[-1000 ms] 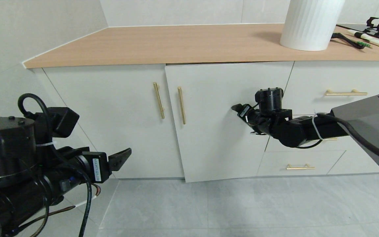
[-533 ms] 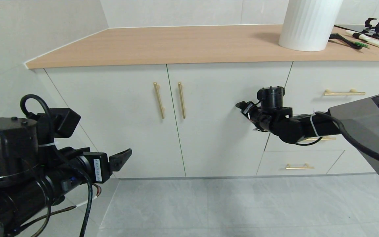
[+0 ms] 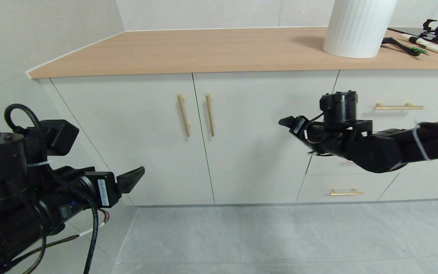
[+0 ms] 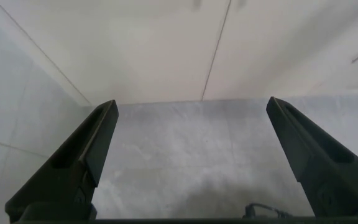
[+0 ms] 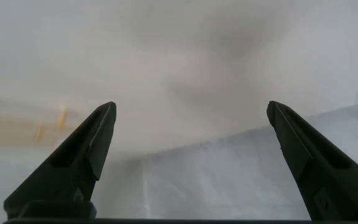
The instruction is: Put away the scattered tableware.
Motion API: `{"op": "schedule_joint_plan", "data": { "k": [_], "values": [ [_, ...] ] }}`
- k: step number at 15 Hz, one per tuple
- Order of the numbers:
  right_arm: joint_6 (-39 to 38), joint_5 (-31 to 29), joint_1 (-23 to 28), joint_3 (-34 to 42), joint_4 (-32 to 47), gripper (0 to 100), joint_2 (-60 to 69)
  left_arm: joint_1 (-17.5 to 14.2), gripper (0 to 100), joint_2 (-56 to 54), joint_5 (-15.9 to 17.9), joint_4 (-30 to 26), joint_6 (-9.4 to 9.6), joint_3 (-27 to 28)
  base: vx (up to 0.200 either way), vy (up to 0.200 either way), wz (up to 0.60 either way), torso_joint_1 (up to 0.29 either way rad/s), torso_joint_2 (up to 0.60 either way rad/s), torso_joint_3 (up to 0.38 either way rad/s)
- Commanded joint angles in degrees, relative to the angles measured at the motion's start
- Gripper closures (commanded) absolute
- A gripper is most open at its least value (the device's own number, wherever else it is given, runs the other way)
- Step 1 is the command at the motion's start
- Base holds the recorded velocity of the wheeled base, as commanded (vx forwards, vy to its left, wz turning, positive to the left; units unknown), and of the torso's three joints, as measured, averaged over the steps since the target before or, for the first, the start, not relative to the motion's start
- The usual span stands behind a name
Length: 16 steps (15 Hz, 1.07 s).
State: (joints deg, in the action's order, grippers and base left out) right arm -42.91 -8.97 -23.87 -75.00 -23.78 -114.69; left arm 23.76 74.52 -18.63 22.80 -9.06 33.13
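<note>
Scattered utensils (image 3: 424, 45), black-handled and pale sticks, lie at the far right of the wooden countertop (image 3: 188, 49). Below it, both white cabinet doors (image 3: 257, 133) are shut, their gold handles (image 3: 210, 115) side by side. My right gripper (image 3: 288, 122) hovers open and holding nothing in front of the right door, a short way off its face; the right wrist view has the gripper (image 5: 191, 106) facing the white panel. My left gripper (image 3: 132, 177) hangs low at the left, open with nothing in it, and in the left wrist view the gripper (image 4: 191, 104) looks over the grey floor.
A tall white ribbed container (image 3: 357, 28) stands on the counter at the right. Drawers with gold handles (image 3: 398, 106) sit right of the doors. Tiled wall (image 3: 21, 45) closes the left side; the grey floor (image 3: 264, 239) lies open below.
The right cabinet door, ajar a second ago, has swung shut. My right gripper then drew back to the right, away from the door. The left arm barely moved.
</note>
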Motion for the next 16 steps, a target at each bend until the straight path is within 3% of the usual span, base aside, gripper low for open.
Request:
{"op": "schedule_joint_plan", "data": {
  "k": [1, 2, 4, 8, 11, 12, 13, 16],
  "values": [
    [6.88, -0.52, -1.88, 12.24, 0.14, 0, 17.83, -0.56, 0, -3.94, -0.27, -0.21, 0.18, -2.37, 0.0, 0.0, 0.0, 0.0, 0.0, 0.0],
    [11.71, -1.14, -1.79, 19.27, 0.23, 0, 27.85, -1.87, 0, -8.16, -0.27, -0.56, 1.85, -4.92, 0.0, 0.0, 0.0, 0.0, 0.0, 0.0],
    [19.8, -1.14, -1.53, 28.85, 0.49, 0, 40.86, -4.16, 0, -13.7, -1.15, -0.56, 2.38, -7.65, 0.0, 0.0, 0.0, 0.0, 0.0, 0.0],
    [35.18, -0.87, 3.65, 43.27, 3.04, 0, 63.89, -4.16, 0, -30.49, -1.85, -1.0, 2.38, -16.26, 0.0, 0.0, 0.0, 0.0, 0.0, 0.0],
    [36.76, -1.4, 10.51, 43.36, 12.27, 0, 77.34, -4.51, 0, -43.76, -2.29, -13.04, 3.43, -16.52, 0.0, 0.0, 0.0, 0.0, 0.0, 0.0],
    [38.6, -1.4, 13.67, 42.92, 19.57, 0, 85.77, -7.15, 0, -51.05, -2.38, -22.44, 4.66, -15.03, 0.0, 0.0, 0.0, 0.0, 0.0, 0.0],
    [41.15, -1.49, 15.26, 42.56, 25.63, 0, 92.19, -8.55, 0, -55.89, -2.29, -27.72, 5.45, -14.33, 0.0, 0.0, 0.0, 0.0, 0.0, 0.0],
    [47.22, -2.01, 18.51, 42.48, 39.87, 0, 106.43, -14.36, 0, -63.8, -2.29, -31.41, 7.56, -14.85, 0.0, 0.0, 0.0, 0.0, 0.0, 0.0]
  ]
}}
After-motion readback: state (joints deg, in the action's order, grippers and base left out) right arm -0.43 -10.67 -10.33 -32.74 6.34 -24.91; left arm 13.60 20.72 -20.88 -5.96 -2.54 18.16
